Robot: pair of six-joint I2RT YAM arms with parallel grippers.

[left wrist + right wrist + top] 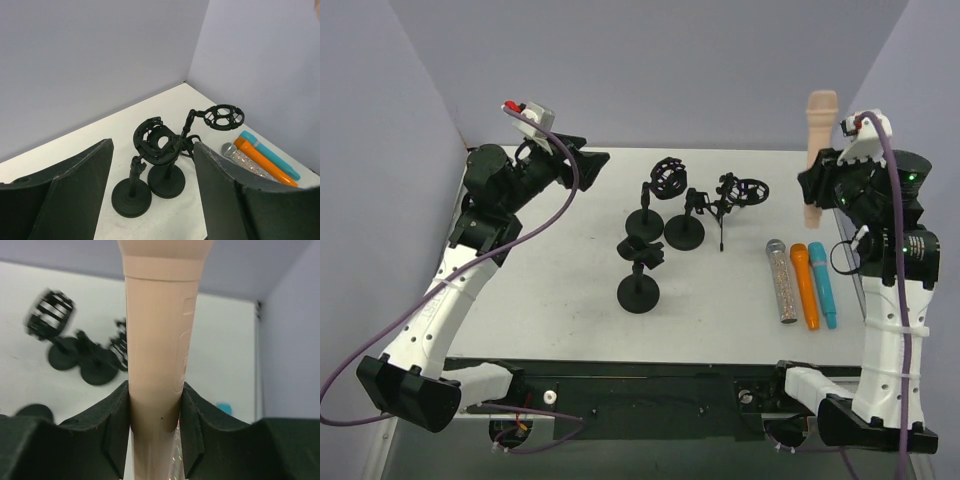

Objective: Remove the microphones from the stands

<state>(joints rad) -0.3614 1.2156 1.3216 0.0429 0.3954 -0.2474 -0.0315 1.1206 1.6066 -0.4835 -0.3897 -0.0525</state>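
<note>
My right gripper is shut on a beige microphone and holds it upright in the air at the table's right, clear of the stands. In the right wrist view the microphone fills the gap between the fingers. Three black stands with empty shock-mount clips stand mid-table: one at the back, one to its right, one in front. My left gripper is open and empty, raised at the back left; its view shows the stands ahead between its fingers.
Three microphones lie side by side on the table at the right: glittery silver, orange and teal. They also show in the left wrist view. Grey walls close the back and sides.
</note>
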